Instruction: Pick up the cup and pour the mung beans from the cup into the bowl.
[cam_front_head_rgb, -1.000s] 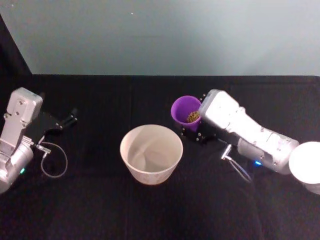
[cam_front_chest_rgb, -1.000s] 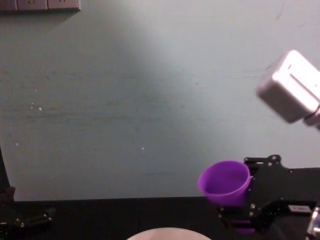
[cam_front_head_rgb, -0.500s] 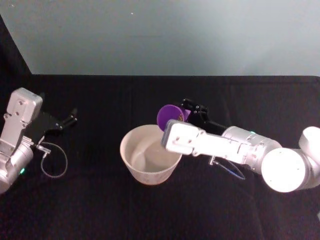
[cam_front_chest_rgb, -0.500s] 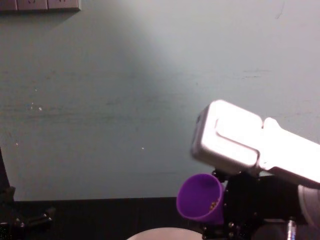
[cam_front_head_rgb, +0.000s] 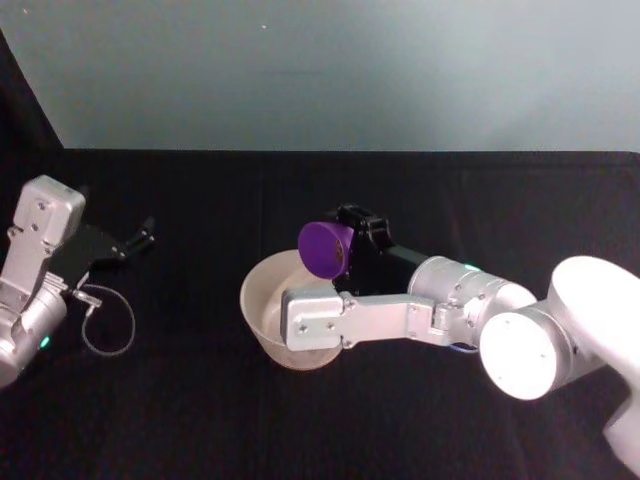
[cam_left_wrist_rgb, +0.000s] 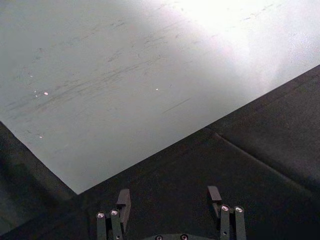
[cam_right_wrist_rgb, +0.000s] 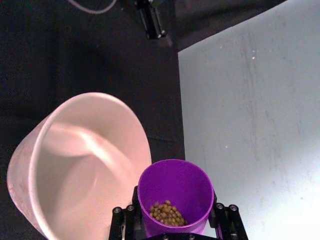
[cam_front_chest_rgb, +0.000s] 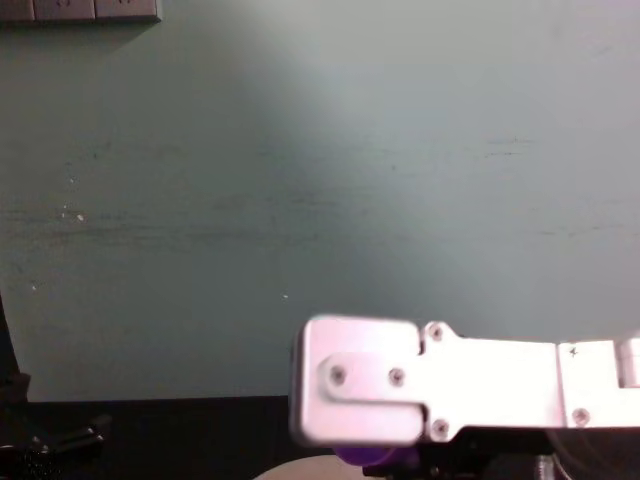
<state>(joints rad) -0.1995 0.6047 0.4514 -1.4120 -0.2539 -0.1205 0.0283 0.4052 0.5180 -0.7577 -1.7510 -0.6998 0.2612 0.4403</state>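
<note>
The purple cup (cam_front_head_rgb: 326, 249) is held tilted on its side, its mouth facing left over the far right rim of the bowl (cam_front_head_rgb: 256, 287). My right gripper (cam_front_head_rgb: 352, 247) is shut on the cup. In the right wrist view the cup (cam_right_wrist_rgb: 173, 186) sits between the black fingers (cam_right_wrist_rgb: 123, 220), and the mung beans (cam_right_wrist_rgb: 167, 214) lie heaped inside it. Beside it, the bowl (cam_right_wrist_rgb: 90, 97) shows a bare pinkish-white inside. A sliver of the cup (cam_front_chest_rgb: 366, 458) peeks below my right arm in the chest view. My left gripper (cam_front_head_rgb: 137, 240) rests open at the far left.
A black cloth (cam_front_head_rgb: 180, 410) covers the table, with a pale wall (cam_front_head_rgb: 330, 70) behind it. A thin cable loop (cam_front_head_rgb: 107, 322) hangs by the left arm. My right arm's white link (cam_front_chest_rgb: 430, 395) crosses the lower chest view.
My right arm has carried the cup leftward, from beside the bowl to over its rim. The wrist has rolled and tipped the cup. The left arm has stayed still.
</note>
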